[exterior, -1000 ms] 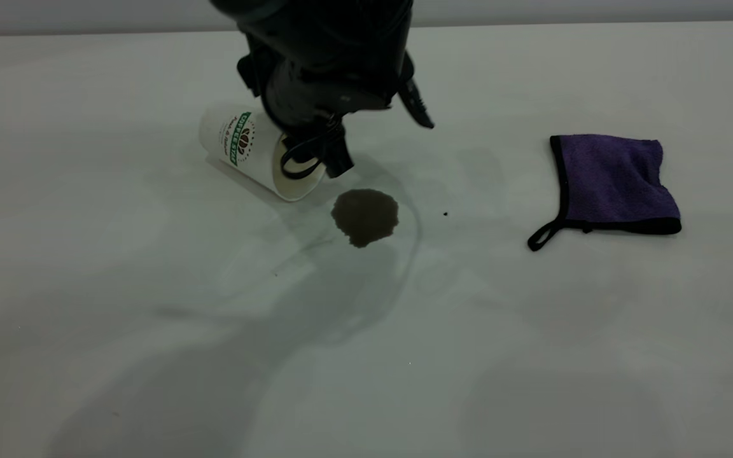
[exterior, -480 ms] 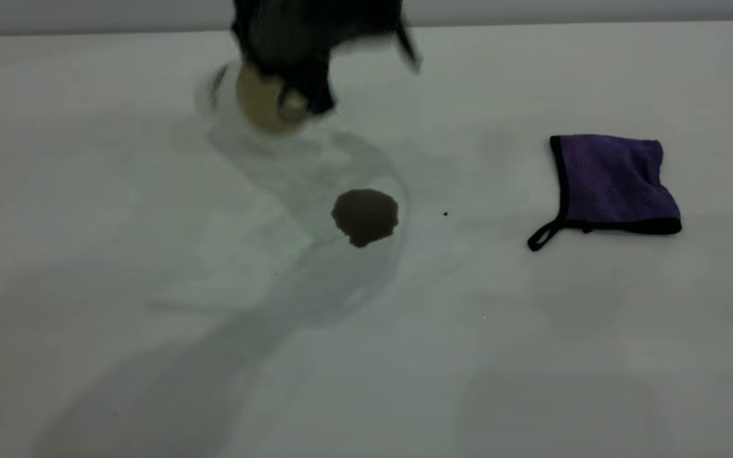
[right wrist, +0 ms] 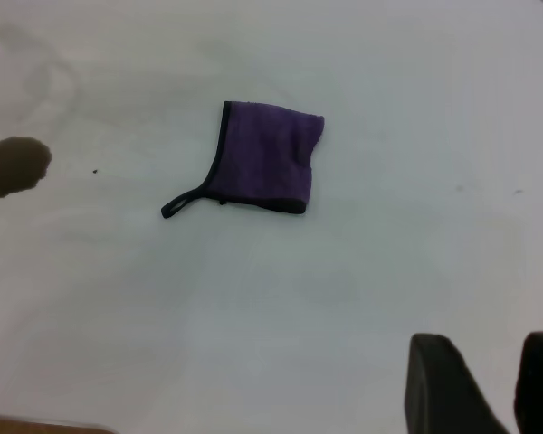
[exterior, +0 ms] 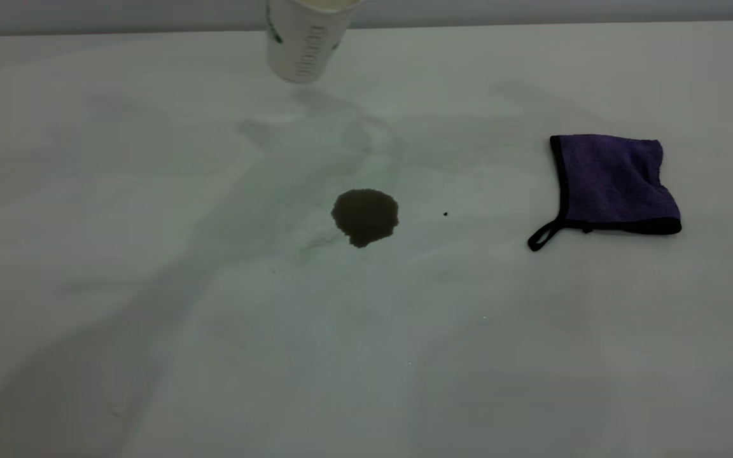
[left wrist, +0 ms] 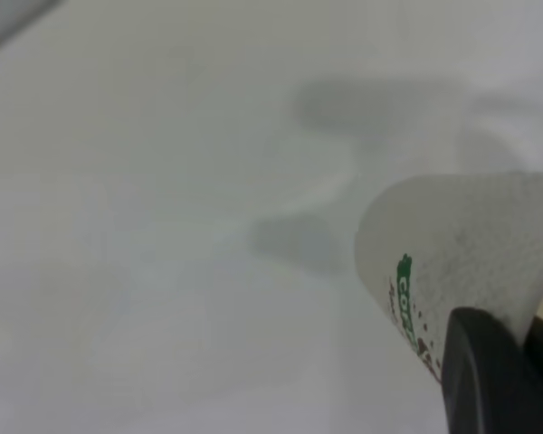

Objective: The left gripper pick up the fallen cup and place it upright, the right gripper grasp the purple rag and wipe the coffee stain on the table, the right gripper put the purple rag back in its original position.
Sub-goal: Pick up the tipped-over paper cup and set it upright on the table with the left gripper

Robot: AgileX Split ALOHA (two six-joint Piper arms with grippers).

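The cup (exterior: 306, 39) hangs upright and clear of the table (exterior: 150, 356) at the far edge, left of centre, its mouth cut off by the top of the exterior view. The left gripper (left wrist: 502, 375) has it pinched by the rim (one dark finger lies against the outer wall). Nearer, the coffee stain (exterior: 364, 217) sits mid-table. Well to its right lies the purple rag (exterior: 611, 182), untouched. The right gripper (right wrist: 489, 384) hovers apart from it, fingers spread, holding nothing.
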